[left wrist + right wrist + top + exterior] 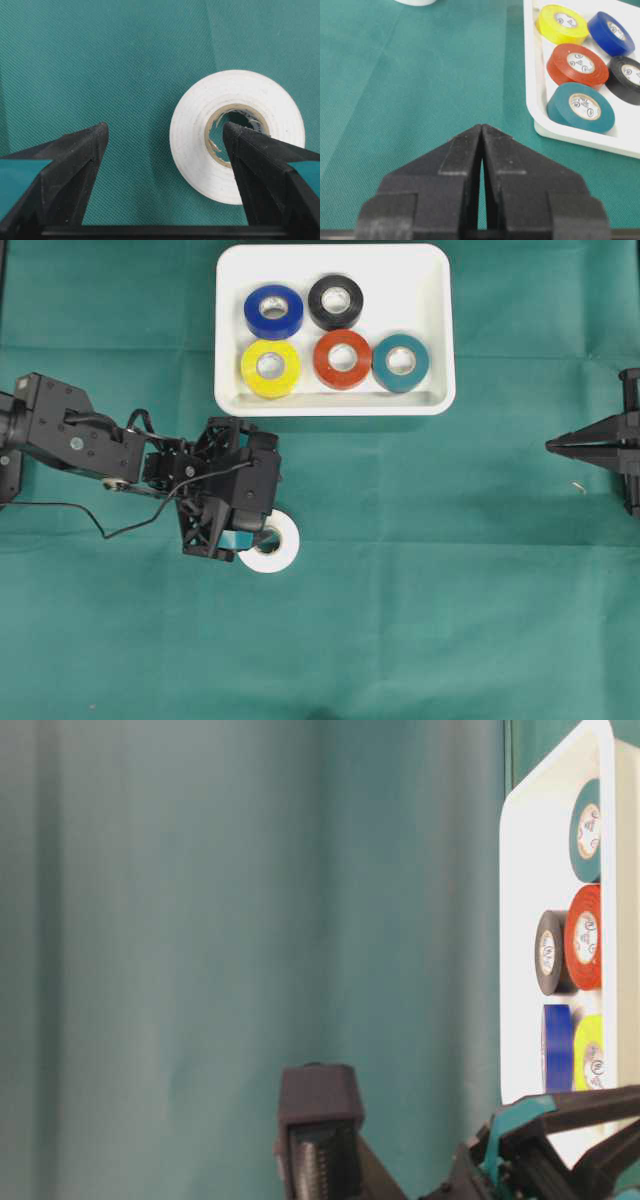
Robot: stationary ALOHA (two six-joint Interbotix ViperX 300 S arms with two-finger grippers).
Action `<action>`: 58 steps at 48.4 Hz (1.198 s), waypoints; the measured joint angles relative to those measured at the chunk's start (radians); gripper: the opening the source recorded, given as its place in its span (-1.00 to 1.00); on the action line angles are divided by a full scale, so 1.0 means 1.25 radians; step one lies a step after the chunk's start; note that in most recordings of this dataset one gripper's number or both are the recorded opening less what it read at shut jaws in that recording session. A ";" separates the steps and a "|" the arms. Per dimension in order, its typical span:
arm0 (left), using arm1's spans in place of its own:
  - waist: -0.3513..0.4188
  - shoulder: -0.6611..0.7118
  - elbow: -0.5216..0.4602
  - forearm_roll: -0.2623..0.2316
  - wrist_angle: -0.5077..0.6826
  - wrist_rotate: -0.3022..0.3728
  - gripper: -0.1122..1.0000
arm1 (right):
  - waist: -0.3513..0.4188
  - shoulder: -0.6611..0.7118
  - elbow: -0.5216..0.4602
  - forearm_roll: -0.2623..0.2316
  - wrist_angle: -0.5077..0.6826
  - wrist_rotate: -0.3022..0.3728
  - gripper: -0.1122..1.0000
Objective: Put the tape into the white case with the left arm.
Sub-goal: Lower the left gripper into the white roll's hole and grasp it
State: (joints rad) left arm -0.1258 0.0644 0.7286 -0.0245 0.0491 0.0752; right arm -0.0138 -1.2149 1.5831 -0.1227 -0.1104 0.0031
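Note:
A white roll of tape (278, 550) lies flat on the green cloth below the white case (432, 300). My left gripper (256, 540) hangs over it, pointing down. In the left wrist view the left gripper (165, 127) is open wide. Its right fingertip (235, 137) stands over the core hole of the tape (192, 130), and its left fingertip (95, 137) is over bare cloth, so the near wall of the roll lies between the jaws. Nothing is gripped. My right gripper (552, 446) rests shut at the far right; its tips (482, 127) meet with nothing between them.
The white case (540, 125) holds several rolls: blue (273, 311), black (335, 302), yellow (270, 368), red (342, 359) and teal (400, 362). The case's upper right part is bare. Green cloth covers the table.

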 measured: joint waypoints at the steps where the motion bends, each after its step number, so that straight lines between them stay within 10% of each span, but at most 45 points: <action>1: 0.000 0.004 -0.001 -0.001 0.000 -0.001 0.88 | 0.001 0.000 0.000 0.000 0.000 0.000 -0.97; 47: 0.000 0.056 -0.018 0.000 0.000 0.002 0.84 | 0.000 0.000 0.000 0.000 0.000 -0.001 -0.97; 58: -0.006 0.077 -0.023 -0.004 0.007 -0.013 -0.10 | 0.000 0.000 0.000 0.000 0.000 0.000 -0.97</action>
State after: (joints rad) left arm -0.1335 0.1611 0.6995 -0.0291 0.0583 0.0583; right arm -0.0138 -1.2149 1.5831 -0.1227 -0.1104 0.0031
